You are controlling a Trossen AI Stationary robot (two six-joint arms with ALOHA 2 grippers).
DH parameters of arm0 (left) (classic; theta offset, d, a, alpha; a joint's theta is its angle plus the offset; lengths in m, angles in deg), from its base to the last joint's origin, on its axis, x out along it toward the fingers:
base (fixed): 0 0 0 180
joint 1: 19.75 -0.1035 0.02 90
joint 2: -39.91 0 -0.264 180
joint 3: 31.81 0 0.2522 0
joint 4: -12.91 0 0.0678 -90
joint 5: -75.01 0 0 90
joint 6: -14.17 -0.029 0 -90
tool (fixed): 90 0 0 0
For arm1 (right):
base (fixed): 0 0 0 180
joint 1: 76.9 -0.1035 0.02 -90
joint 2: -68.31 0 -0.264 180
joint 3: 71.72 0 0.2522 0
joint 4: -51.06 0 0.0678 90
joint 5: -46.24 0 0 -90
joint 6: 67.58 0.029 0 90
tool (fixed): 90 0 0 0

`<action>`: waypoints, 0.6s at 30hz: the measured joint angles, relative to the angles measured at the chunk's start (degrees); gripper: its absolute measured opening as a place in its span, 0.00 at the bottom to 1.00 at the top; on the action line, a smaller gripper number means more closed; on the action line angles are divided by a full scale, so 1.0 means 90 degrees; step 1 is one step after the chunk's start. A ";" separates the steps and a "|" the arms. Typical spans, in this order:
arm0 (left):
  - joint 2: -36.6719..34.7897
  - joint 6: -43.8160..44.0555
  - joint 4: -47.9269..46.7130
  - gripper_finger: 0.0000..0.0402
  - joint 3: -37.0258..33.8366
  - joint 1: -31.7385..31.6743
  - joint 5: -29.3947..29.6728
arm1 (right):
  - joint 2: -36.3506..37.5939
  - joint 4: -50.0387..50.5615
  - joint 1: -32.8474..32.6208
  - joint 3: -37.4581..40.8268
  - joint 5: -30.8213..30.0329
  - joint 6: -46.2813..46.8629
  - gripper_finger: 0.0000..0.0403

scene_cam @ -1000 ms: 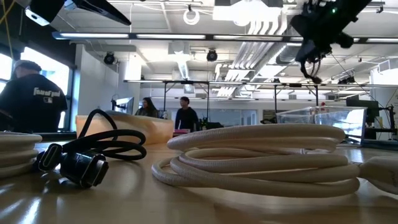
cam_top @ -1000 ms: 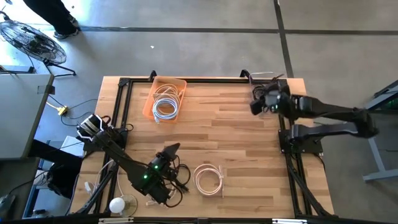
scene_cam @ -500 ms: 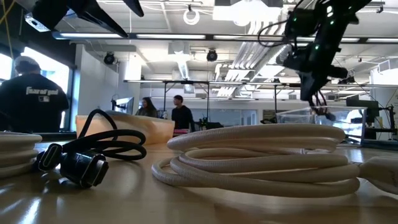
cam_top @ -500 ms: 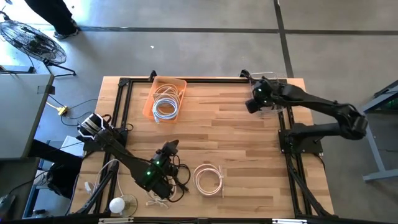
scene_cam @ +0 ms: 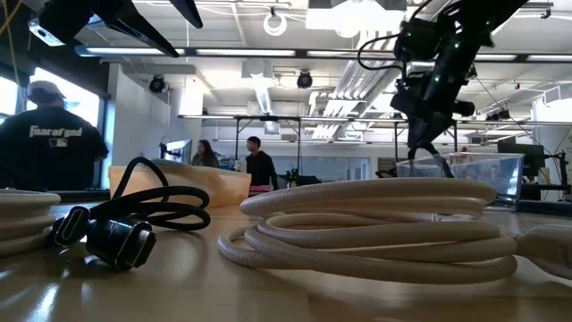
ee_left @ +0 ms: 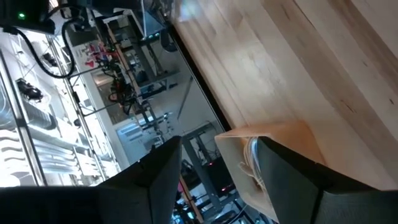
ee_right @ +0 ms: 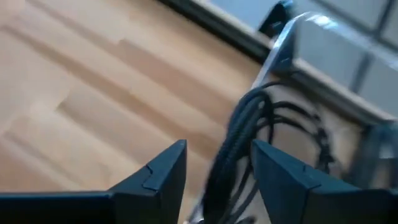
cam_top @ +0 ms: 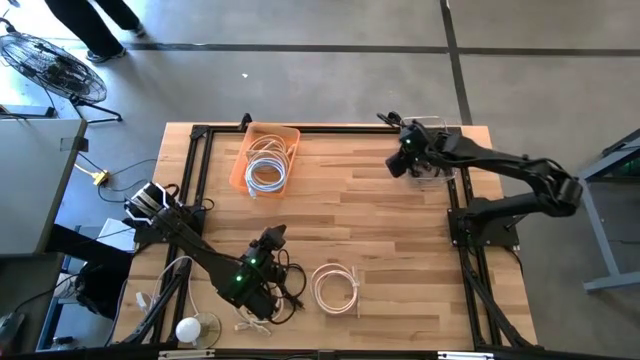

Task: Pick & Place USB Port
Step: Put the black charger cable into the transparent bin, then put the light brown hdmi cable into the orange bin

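A black cable (ee_right: 244, 127) shows between and beyond the open fingers of my right gripper (ee_right: 217, 152), at the rim of the clear container (cam_top: 440, 165) at the table's far right. In the high view that gripper (cam_top: 398, 165) hangs over the container's left side. My left gripper (cam_top: 272, 238) stands open and empty near the front left, above a black cable with a chunky plug (scene_cam: 121, 241). A coiled white cable (cam_top: 335, 288) lies flat on the table beside it. My right gripper has the black cable (ee_right: 233, 149) running between its open fingers, which point down at a slant. Whether either finger touches the cable, I cannot tell. The cable's far loops (ee_right: 292, 130) lie by the container's rim.
An orange bin (cam_top: 266, 157) holding white cables stands at the far left-centre. A white round object (cam_top: 190, 328) sits at the front left corner. Black frame rails (cam_top: 300, 128) border the table. Bare wood lies in the middle (cam_top: 380, 230). People stand in the room behind.
My right gripper has gone toward the table's left edge and down, to the clear container's left side, carrying the black cable with it.
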 joint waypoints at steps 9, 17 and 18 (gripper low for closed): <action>0.0000 0.0132 -0.0069 0.51 0.0000 0.0002 -0.0062 | 0.0208 0.0749 0.0002 -0.0089 -0.0653 0.0015 0.40; 0.0000 0.0576 -0.0634 0.51 0.0000 0.0002 -0.0344 | 0.0208 0.0354 -0.0233 -0.0071 0.1388 -0.0167 0.40; 0.0000 0.0715 -0.0792 0.51 0.0000 0.0004 -0.0464 | 0.0208 0.0212 -0.0352 -0.0045 0.1824 -0.0232 0.40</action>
